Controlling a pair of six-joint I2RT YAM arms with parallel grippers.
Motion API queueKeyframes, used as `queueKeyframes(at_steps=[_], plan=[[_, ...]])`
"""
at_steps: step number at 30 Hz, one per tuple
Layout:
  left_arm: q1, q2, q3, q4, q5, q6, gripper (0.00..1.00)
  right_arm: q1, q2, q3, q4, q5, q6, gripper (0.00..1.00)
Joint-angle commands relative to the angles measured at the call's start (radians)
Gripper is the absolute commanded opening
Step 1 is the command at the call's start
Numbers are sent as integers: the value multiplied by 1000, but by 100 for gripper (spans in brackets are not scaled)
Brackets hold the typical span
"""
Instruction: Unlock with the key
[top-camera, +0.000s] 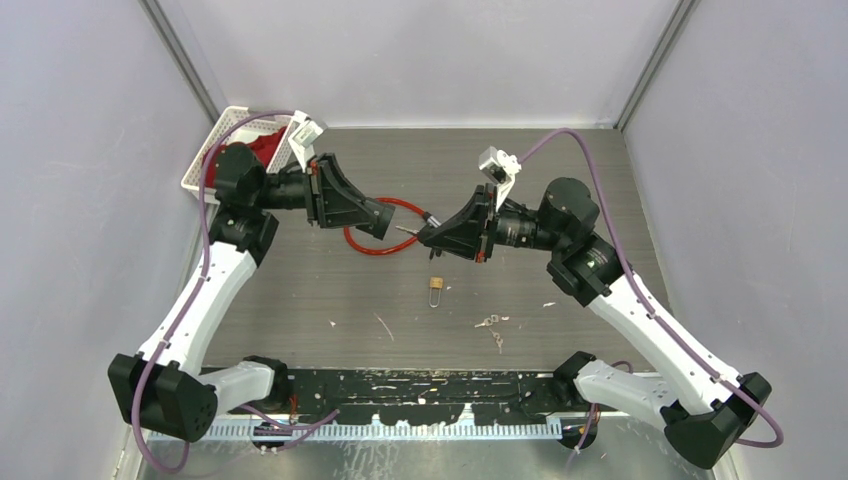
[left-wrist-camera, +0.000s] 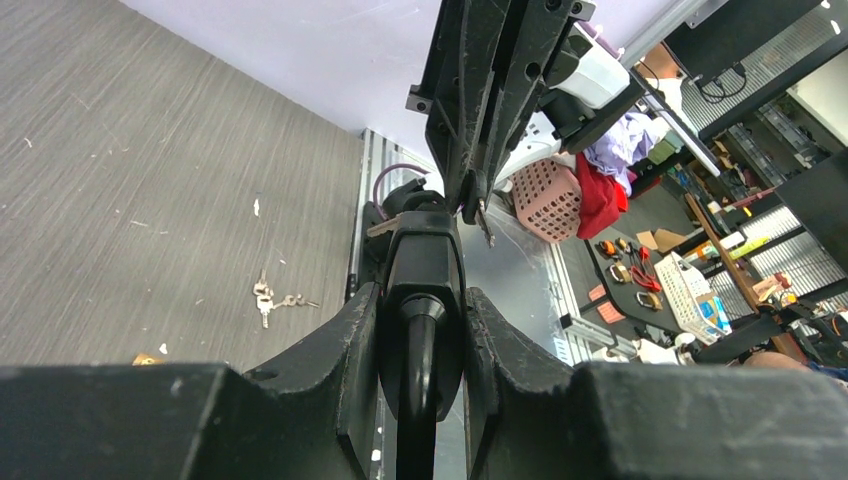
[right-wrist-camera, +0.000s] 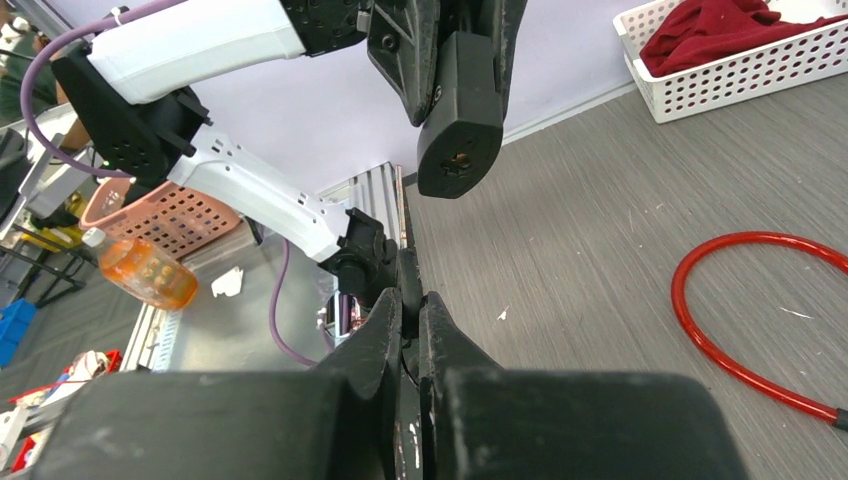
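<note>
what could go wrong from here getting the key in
The key is only pinched thinly by the right fingers; it may twist or slip on contact.
The keyhole in the lock looks off the key's line, so the tip could jab the lock face instead.

Pale lilac enclosure walls (top-camera: 430, 50), grey wood-grain tabletop (top-camera: 330, 290), aluminium corner posts (top-camera: 186, 60), soft even light

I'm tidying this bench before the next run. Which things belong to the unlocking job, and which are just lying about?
In use: black padlock in left gripper; key in right gripper.
Lying about: small padlock; loose keys; white basket of red cloth.
</note>
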Motion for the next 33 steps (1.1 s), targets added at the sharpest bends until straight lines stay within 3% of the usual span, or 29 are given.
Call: queueKeyframes(at_steps=[1, 33], plan=[[-2, -6, 76, 93, 0, -27, 0, -1, 13, -1, 94, -37, 33, 1], [-3, -21, 59, 101, -1, -47, 0, 0, 71, 8, 147, 28, 76, 1]])
